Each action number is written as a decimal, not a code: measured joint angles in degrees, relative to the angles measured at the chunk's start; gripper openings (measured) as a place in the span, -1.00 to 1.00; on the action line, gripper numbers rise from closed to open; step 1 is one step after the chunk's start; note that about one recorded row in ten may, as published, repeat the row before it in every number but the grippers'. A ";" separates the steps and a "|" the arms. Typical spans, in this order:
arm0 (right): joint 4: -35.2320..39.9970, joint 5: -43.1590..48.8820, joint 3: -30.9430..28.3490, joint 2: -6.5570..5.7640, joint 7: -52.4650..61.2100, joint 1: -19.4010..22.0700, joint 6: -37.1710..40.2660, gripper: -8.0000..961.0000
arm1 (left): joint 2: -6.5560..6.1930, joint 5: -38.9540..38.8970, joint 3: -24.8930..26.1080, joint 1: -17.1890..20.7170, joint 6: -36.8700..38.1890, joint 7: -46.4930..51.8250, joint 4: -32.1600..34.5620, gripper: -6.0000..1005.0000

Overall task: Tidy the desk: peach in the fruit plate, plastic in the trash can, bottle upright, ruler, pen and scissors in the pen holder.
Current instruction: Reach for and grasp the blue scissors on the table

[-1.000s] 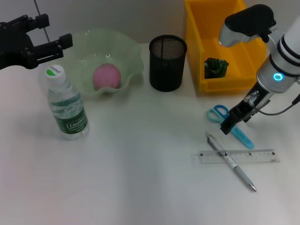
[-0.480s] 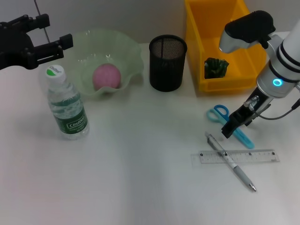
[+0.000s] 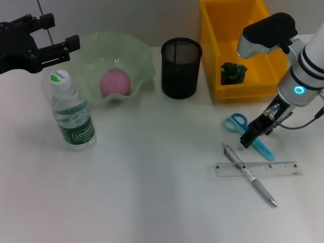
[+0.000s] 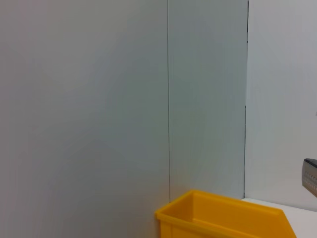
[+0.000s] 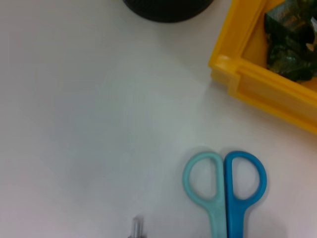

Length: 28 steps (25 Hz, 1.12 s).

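Right tool [image 3: 251, 136] shifted slightly (above scissors [image 3: 248, 134]).

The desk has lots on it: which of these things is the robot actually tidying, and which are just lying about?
Part of the job:
pink round peach in the pale-green wavy fruit plate
clear plastic bottle, upright
black mesh pen holder
yellow trash can with dark crumpled plastic
light-blue scissors, under the right hand
silver pen
clear ruler

Just lying about:
nothing visible; left hand parked
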State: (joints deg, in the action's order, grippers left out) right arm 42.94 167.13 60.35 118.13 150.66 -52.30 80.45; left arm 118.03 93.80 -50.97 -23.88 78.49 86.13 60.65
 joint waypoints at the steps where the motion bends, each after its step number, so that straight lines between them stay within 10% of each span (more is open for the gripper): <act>1: -0.04 0.00 0.02 0.06 -0.01 -0.11 -0.03 0.51 | 0.00 0.00 0.00 0.00 0.00 0.00 0.00 0.61; 28: -1.20 0.07 1.80 0.26 0.42 -1.03 0.03 0.51 | 0.08 -0.03 0.00 -0.03 0.36 0.00 0.00 0.61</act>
State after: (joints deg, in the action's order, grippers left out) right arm 41.74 167.20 62.15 118.38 151.08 -53.32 80.48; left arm 118.11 93.77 -50.98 -23.90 78.85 86.13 60.64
